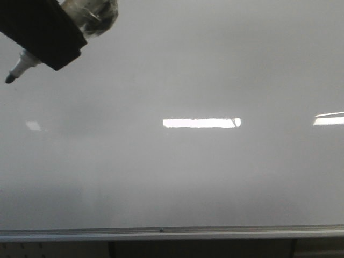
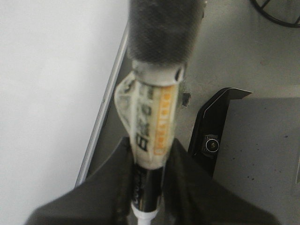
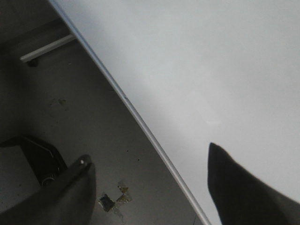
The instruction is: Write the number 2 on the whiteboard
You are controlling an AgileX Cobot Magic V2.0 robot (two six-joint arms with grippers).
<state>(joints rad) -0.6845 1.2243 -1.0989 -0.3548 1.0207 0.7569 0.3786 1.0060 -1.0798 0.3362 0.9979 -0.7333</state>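
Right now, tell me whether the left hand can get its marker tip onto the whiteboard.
Probably yes. The left hand grips the marker, tip bare and pointing at the whiteboard; nothing sits between. Whether the tip touches, I can't tell.

My front camera faces the large glossy white-grey whiteboard [image 1: 215, 177] close up; both my wrist cameras look steeply down, sharing its silver frame edge [image 3: 140, 123].

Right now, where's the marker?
Front view, top left: the marker is clamped in the left gripper, tip pointing down-left over the whiteboard.
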